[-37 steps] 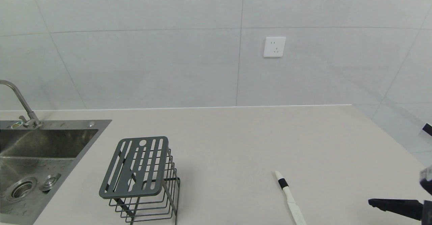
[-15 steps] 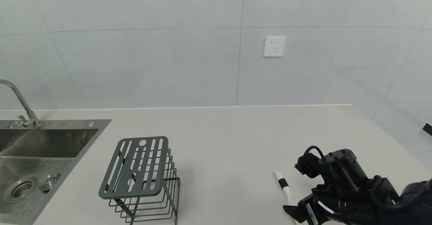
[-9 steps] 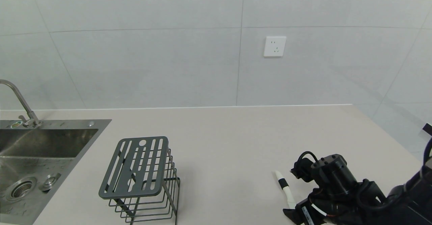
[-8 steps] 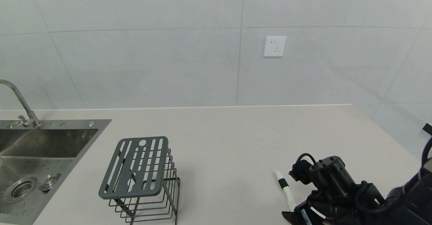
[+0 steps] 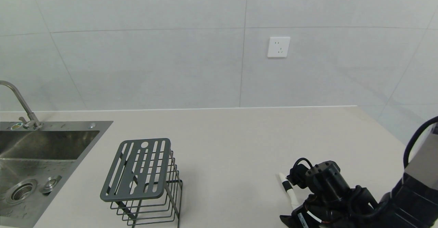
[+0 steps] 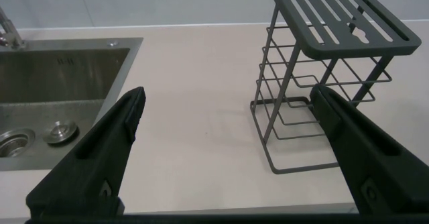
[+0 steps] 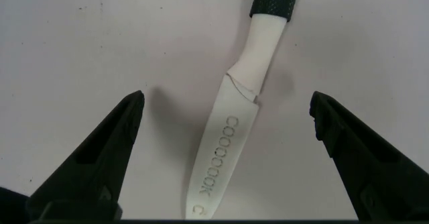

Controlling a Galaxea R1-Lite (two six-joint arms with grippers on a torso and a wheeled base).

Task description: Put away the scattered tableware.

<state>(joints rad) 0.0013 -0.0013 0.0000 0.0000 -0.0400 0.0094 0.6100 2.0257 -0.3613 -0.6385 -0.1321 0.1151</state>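
Only legible print: one line of raised chars running lengthwise down the white blade of the knife (image 7: 226, 150), which lies near-right on the counter (image 5: 239, 146). Looks like a maker's mark, so not spelled out. Small white label (image 5: 302, 217) on the right arm (image 5: 328, 183): too small to read. Sticker (image 5: 15, 126) by the faucet (image 5: 20, 101), far left: same.

Grey tiled wall (image 5: 154, 67), white socket (image 5: 278, 47) mounted right of centre. Pale bench (image 5: 239, 135); steel sink (image 5: 44, 142) with tap (image 5: 18, 99) set in at left.
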